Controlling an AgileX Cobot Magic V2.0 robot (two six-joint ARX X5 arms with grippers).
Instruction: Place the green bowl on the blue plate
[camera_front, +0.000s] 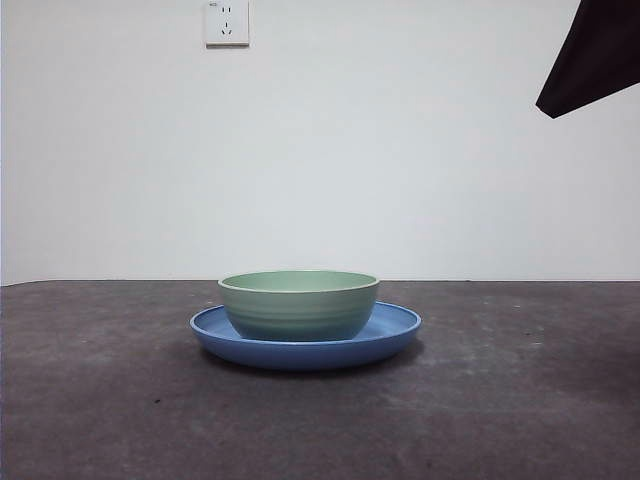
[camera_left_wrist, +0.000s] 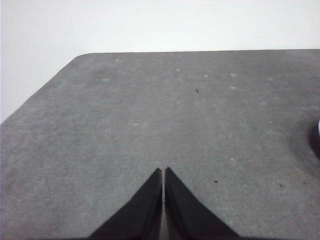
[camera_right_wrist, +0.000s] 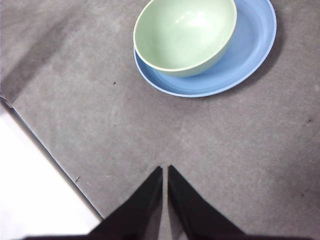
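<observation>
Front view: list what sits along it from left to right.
Wall socket → blue plate with the green bowl sitting in it → dark arm tip at the top right corner.

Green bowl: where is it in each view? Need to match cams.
Front view: green bowl sits low centre, on the blue plate.
Left wrist view: not in it; only bare table.
Right wrist view: upper middle, off-centre on the plate.
Shared landmark: the blue plate.

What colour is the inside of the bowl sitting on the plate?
Pale mint green, plain and glossy; the green bowl shows its inside best in the right wrist view.
</observation>
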